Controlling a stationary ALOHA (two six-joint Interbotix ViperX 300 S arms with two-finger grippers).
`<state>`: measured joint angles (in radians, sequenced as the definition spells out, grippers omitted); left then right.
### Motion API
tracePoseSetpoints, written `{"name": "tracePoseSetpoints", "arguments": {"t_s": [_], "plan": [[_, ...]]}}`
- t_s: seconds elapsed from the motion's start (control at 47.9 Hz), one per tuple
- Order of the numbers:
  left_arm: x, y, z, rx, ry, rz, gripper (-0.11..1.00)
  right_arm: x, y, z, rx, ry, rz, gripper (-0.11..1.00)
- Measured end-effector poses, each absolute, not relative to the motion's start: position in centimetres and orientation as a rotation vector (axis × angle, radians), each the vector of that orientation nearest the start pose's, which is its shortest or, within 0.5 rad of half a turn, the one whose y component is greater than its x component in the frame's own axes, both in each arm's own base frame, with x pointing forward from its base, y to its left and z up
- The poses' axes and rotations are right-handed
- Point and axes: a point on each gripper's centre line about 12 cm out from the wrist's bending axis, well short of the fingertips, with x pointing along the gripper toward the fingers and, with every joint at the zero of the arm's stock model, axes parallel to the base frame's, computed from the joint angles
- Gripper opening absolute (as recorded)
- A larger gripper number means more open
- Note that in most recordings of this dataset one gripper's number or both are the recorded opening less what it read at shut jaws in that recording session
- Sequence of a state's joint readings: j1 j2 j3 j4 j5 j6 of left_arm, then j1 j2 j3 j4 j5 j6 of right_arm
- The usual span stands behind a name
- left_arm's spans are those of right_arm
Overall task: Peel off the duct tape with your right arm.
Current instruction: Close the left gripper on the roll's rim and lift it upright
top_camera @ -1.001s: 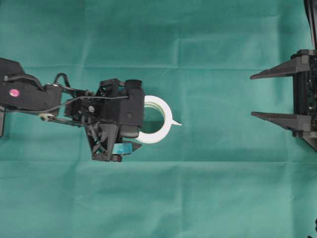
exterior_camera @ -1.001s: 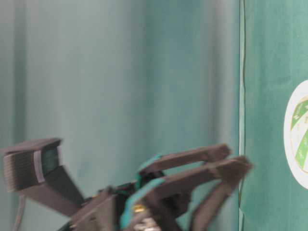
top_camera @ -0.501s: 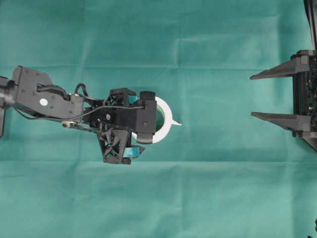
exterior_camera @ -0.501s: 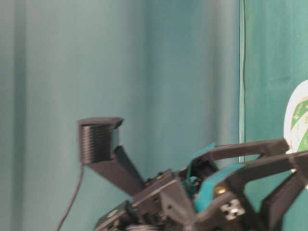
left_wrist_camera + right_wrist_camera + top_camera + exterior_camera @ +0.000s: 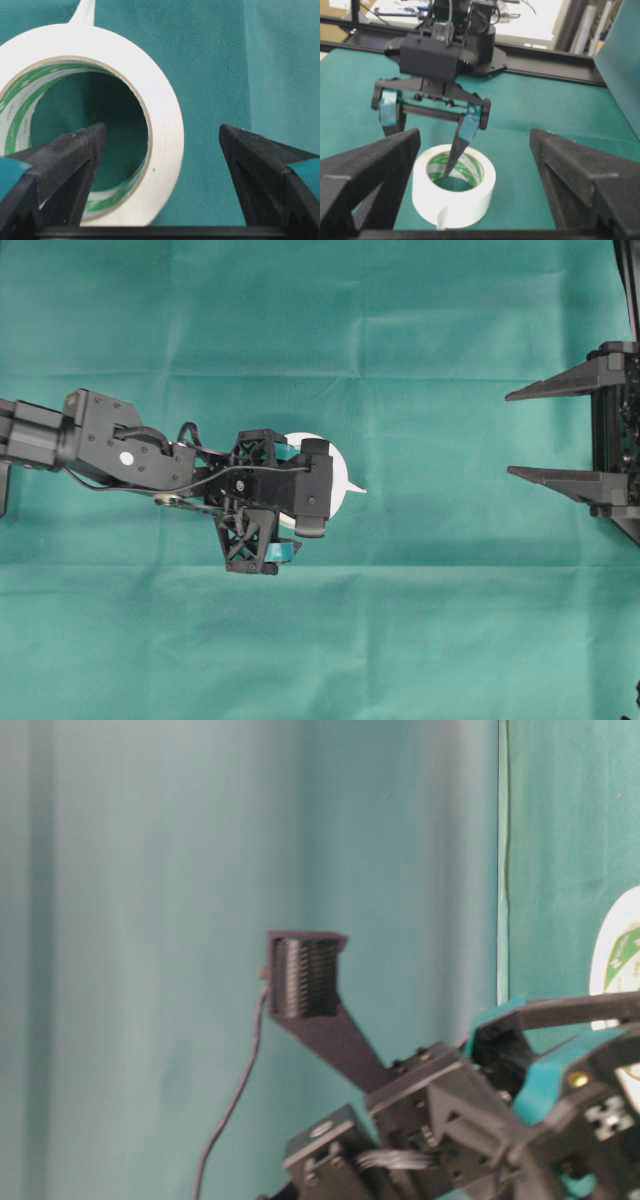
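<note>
Overhead exterior view: the duct tape point(image 5: 338, 483) lies flat on the green counter point(image 5: 420, 640), left of the frame's centre, its hole facing straight up. Its small pointed tab point(image 5: 357, 488) sticks out toward the right edge of the frame. The left claw point(image 5: 296, 490) hangs right over the roll with its fingers spread wide. In the right wrist view, one finger point(image 5: 454, 155) dips into the core while the other stands outside the wall, and nothing is pinched yet. The right claw point(image 5: 515, 433) waits at the far right, well apart from the roll, fingers apart and empty, tips aimed leftward along the line on which the tab points back. So the left arm is much the nearer, yet the tab faces the right arm.
</note>
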<state>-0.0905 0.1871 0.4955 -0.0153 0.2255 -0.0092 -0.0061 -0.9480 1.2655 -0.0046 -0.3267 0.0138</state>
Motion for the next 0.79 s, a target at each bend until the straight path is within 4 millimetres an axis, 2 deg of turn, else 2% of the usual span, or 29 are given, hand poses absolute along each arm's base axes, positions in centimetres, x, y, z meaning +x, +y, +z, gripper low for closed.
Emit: {"name": "tracePoseSetpoints", "arguments": {"t_s": [0.355, 0.689, 0.793], "plan": [[42.2, -3.6, 10.8, 0.015, 0.950, -0.069, 0.97, 19.4, -0.1, 25.7, 0.009, -0.009, -0.003, 0.87], [42.2, -3.5, 10.7, 0.014, 0.950, -0.068, 0.97, 19.3, -0.1, 25.4, 0.009, -0.011, -0.005, 0.87], [42.2, -3.5, 10.7, 0.013, 0.951, -0.066, 0.93, 19.2, -0.1, 25.2, 0.009, -0.014, -0.004, 0.87]]}}
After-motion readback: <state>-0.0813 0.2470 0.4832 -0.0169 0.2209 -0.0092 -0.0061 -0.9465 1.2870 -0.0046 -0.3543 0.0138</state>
